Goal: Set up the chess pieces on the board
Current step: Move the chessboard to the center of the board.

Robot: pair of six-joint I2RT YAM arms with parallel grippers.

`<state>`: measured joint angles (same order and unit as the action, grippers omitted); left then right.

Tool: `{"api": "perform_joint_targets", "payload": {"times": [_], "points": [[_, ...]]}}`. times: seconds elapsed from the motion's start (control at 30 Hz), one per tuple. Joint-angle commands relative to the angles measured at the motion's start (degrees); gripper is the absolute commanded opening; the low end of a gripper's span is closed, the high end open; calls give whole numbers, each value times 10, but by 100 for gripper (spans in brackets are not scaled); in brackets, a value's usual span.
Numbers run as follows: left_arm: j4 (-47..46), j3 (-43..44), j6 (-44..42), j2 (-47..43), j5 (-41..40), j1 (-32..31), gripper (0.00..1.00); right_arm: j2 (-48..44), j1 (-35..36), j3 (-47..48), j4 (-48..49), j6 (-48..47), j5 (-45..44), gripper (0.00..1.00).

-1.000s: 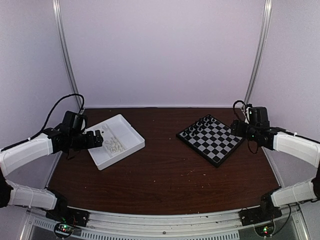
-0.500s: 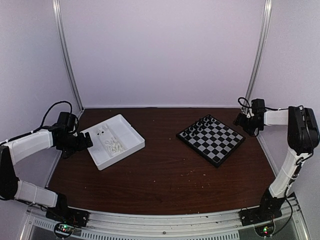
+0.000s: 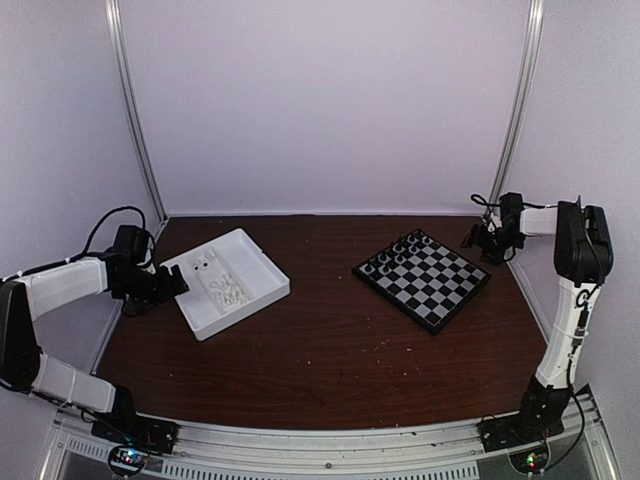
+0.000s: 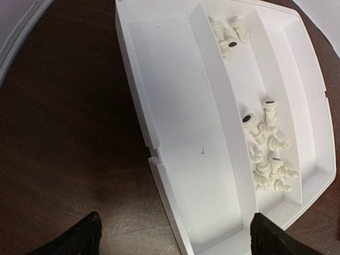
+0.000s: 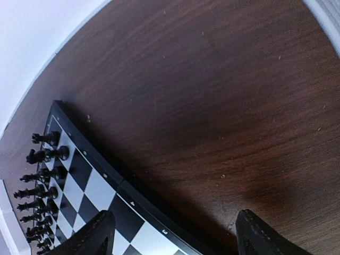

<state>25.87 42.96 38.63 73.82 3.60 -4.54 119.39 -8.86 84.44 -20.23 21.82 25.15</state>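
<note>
Two hands of mine, both spread wide and holding nothing, flank a dark brown wooden tabletop (image 3: 330, 345). At its right side lies the small square chessboard (image 3: 428, 282), black-rimmed with black and pale chequered squares, set cornerwise to me. Tiny black plastic chessmen (image 5: 42, 175) stand in two rows along the chessboard's far left edge.

My right hand (image 3: 478, 238) hangs just beside the chessboard's right corner. In the wrist view its two dark fingers stand far apart, with the black rim running between them.

Well to the left of the chessboard sits a white compartmented plastic tray (image 4: 180, 106). The tiny white plastic chessmen (image 4: 268, 154) lie jumbled in its narrow middle compartment, a few at one end and a larger heap toward the other, several tipped over with their dark-centred bases showing.

My left hand (image 3: 176, 284) is at the side of the tray that faces away from the chessboard. Its fingers gape on either side of the tray's rim; whether they touch it I cannot tell.
</note>
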Motion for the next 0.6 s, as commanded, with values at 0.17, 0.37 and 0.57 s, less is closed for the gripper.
{"api": "perform_joint_targets", "payload": {"times": [0.17,0.37,0.57], "points": [[-49,-8,-6,7,17,5,95,32,-6,-23,-6,24,132,74],[-51,-3,-11,21,11,11,94,9,21,-84,35,37,164,73],[-45,17,-28,44,10,20,89,-4,50,-102,23,19,166,73]]}}
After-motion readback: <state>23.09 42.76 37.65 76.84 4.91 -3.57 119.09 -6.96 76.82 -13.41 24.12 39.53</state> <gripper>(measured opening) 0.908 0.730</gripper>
